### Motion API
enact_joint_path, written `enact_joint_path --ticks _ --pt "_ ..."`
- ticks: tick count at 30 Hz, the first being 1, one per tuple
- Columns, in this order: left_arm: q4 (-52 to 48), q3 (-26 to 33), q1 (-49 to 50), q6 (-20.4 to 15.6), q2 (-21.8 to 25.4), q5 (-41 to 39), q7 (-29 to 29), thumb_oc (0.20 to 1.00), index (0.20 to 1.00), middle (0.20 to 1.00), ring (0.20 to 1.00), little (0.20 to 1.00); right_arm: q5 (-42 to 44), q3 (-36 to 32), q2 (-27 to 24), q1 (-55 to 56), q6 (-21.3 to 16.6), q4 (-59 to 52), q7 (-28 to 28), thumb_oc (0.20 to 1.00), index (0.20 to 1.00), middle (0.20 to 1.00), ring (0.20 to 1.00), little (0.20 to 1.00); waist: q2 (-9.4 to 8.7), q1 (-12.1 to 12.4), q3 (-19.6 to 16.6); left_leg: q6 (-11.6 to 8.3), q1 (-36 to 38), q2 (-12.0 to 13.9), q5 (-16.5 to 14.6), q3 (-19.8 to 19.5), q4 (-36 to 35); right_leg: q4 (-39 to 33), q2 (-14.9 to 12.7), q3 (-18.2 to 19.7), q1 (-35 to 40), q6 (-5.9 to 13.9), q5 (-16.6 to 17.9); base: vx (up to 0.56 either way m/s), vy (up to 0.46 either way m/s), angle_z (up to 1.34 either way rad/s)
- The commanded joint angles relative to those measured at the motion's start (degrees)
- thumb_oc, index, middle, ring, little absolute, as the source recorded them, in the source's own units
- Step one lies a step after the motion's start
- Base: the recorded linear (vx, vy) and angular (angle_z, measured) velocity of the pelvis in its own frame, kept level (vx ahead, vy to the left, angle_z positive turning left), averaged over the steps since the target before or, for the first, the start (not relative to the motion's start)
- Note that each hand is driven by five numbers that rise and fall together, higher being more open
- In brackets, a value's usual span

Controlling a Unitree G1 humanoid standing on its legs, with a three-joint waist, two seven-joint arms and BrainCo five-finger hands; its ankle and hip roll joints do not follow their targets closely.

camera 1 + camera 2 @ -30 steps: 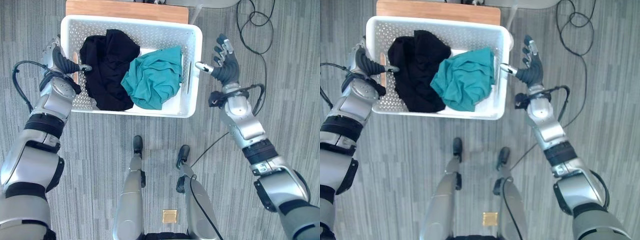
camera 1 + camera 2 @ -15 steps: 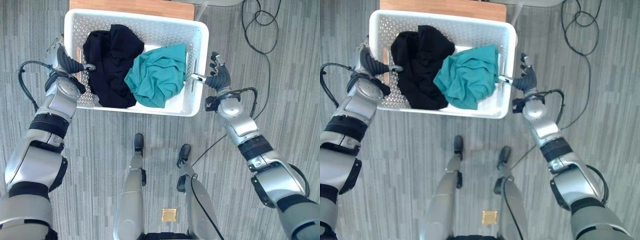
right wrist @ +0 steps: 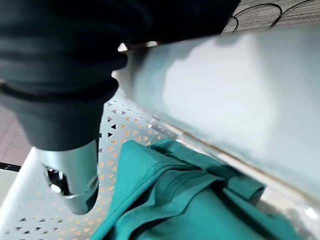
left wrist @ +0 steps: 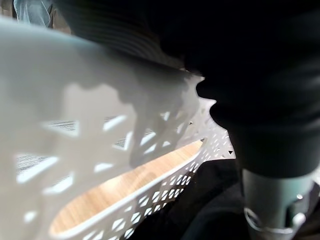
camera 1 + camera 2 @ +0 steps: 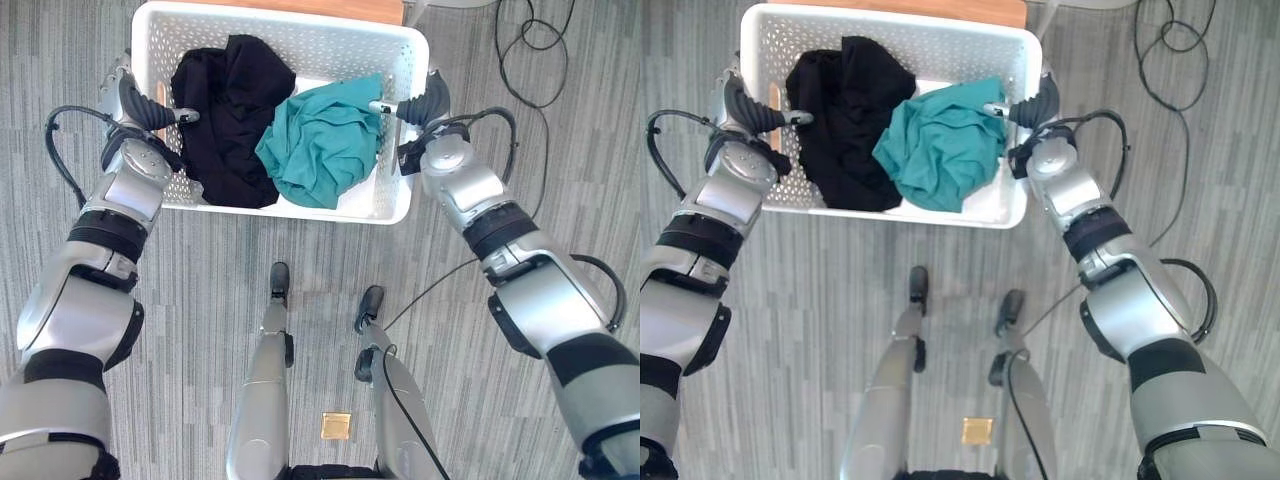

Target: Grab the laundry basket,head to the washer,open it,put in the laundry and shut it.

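Observation:
The white perforated laundry basket (image 5: 290, 24) sits on a wooden stand ahead of me. It holds a black garment (image 5: 225, 120) on its left and a teal garment (image 5: 320, 140) on its right. My left hand (image 5: 135, 100) is open around the left rim, with its thumb (image 4: 270, 210) hooked inside over the wall (image 4: 75, 100). My right hand (image 5: 425, 100) is on the right rim. Its thumb (image 3: 75, 185) reaches inside above the teal garment (image 3: 175, 200), and its fingers are down the outside of the wall.
The wooden stand under the basket shows past its far side and through the wall holes (image 4: 100, 195). A small brass plate (image 5: 337, 427) is set into the striped grey carpet in front of me.
My right hand swung in from open air beside the basket and hooked over its right rim. The left hand stayed open around the left rim. The camera moved nearer, so the basket sits higher in view.

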Motion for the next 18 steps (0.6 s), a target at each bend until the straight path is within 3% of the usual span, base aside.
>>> enact_joint_path --ticks 1,11,18 --pt "1.59 -2.53 -3.28 -3.53 -2.96 -1.55 -0.80 1.000 1.000 1.000 1.000 1.000 -1.56 3.33 5.68 -1.14 1.00 3.59 2.37 1.000 1.000 1.000 1.000 1.000 -2.56 0.93 0.45 -0.33 -2.39 -1.78 -10.40 0.31 8.70 -1.54 -2.88 4.65 -0.64 2.57 0.20 0.01 0.037 -0.01" --pt "1.15 -2.67 -3.28 -2.95 -4.88 -2.43 0.24 1.000 1.000 1.000 1.000 1.000 6.48 0.63 12.31 4.66 -0.36 3.26 0.08 1.000 1.000 1.000 1.000 1.000 -2.29 1.02 0.90 -0.08 -2.77 -2.18 -10.12 0.37 7.96 -1.73 -2.72 4.51 -0.92 2.71 0.47 0.00 0.004 0.00" --pt "-1.77 -2.53 -3.21 -2.70 -5.25 -2.88 0.33 1.000 1.000 1.000 1.000 1.000 12.27 -1.57 14.58 4.86 -2.51 1.82 -1.44 1.000 1.000 1.000 1.000 1.000 -0.84 2.11 0.89 -0.02 -3.46 -2.81 -10.32 0.74 8.47 -1.67 -3.23 4.64 -1.61 2.75 0.65 0.00 0.019 0.00"
